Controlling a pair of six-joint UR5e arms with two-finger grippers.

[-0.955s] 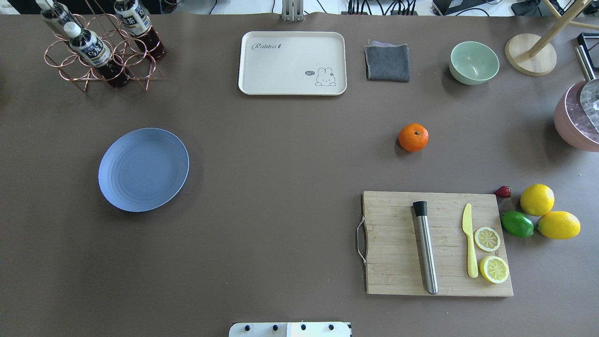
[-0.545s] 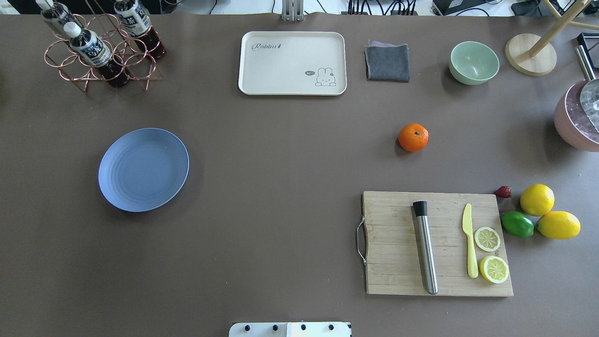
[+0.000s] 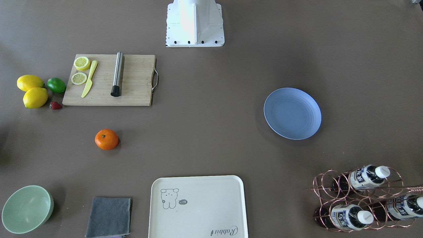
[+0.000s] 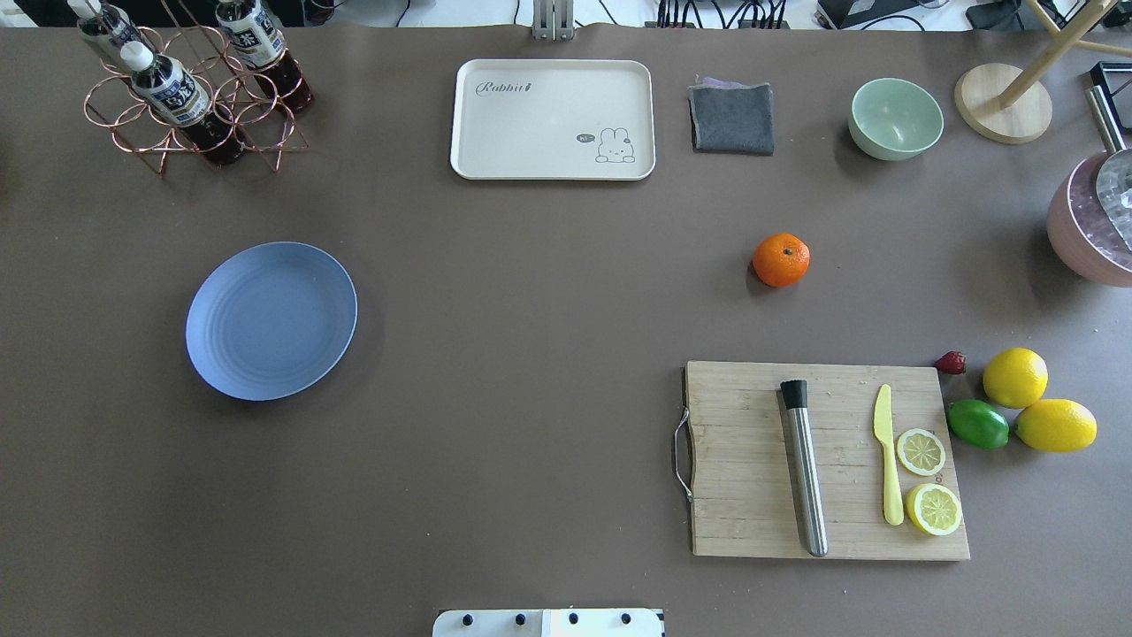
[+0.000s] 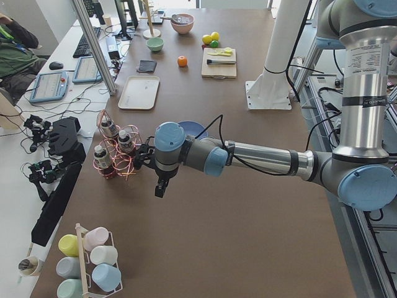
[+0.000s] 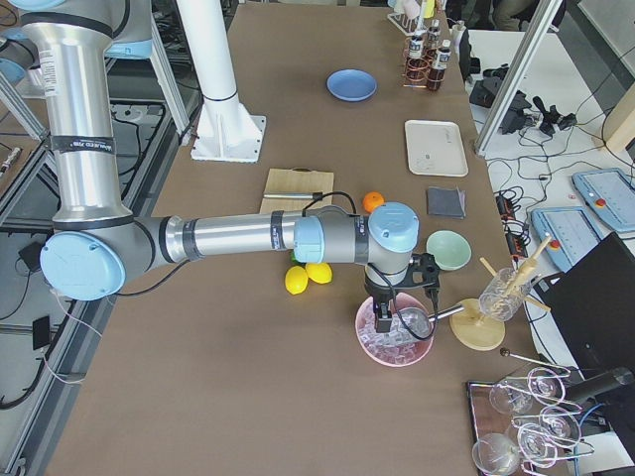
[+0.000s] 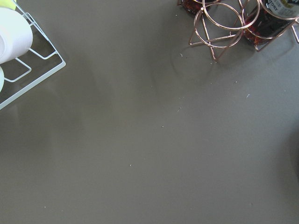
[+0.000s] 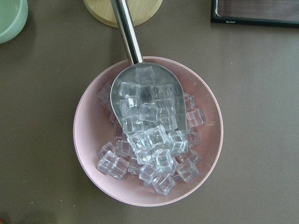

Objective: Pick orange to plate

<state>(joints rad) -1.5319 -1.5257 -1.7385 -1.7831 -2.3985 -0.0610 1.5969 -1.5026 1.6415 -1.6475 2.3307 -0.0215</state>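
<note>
— Surface?
— Brown matte tabletop [image 4: 531, 292]. White robot base [image 4: 548, 622] at the middle of the near edge.

— Task items?
— Orange [image 4: 781, 259]: on the bare tabletop, right half, between cutting board [image 4: 743, 478] and grey cloth [image 4: 732, 118], touching neither. Plate [image 4: 271, 320]: blue, flat on the left half, well apart from the orange.

— Along the far edge?
— Copper bottle rack [image 4: 177, 124] at the left corner, cream tray [image 4: 553, 119] at the middle, mint bowl [image 4: 895, 118] toward the right corner.

— Grippers?
— Left gripper [image 5: 160, 188]: hanging above the tabletop's left end, near the bottle rack. Jaw state: open. Right gripper [image 6: 383, 317]: above the pink bowl [image 8: 86, 112] of ice cubes at the right end. Jaw state: likewise open.

— Room?
— Past the far edge: aluminium post [image 5: 93, 43], side desk with handheld screen units [image 5: 48, 85], loose cables, seated person [image 5: 15, 56] partly in view.
</note>
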